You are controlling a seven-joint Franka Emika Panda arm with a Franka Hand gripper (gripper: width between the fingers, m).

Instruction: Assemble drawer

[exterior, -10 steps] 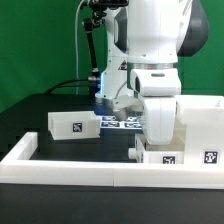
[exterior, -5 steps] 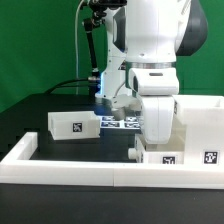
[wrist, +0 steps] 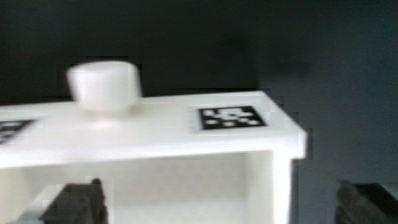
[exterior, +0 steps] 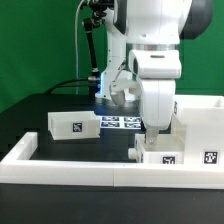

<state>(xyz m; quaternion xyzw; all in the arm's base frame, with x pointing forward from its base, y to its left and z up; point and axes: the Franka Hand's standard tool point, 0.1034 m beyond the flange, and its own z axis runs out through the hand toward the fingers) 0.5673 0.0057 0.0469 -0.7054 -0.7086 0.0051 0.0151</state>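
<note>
A small white drawer tray point(wrist: 160, 140) with a round knob point(wrist: 103, 85) and a square marker tag point(wrist: 231, 117) lies right under my gripper point(wrist: 221, 205). The dark fingertips point(wrist: 75, 200) stand wide apart, one over the tray's inside and one beyond its side wall, and hold nothing. In the exterior view the gripper point(exterior: 152, 133) hangs over this tray point(exterior: 160, 157), which sits against the tall box housing point(exterior: 202, 125) at the exterior view's right. A second tray point(exterior: 73, 126) lies at the exterior view's left.
The long low white border wall point(exterior: 70, 165) runs along the front and the exterior view's left. The marker board point(exterior: 120, 122) lies flat behind the gripper. The table top is black point(exterior: 60, 105), with a green backdrop and cables behind the arm.
The arm's hand has risen a little above the tray near the housing. The trays and the housing have not moved.
</note>
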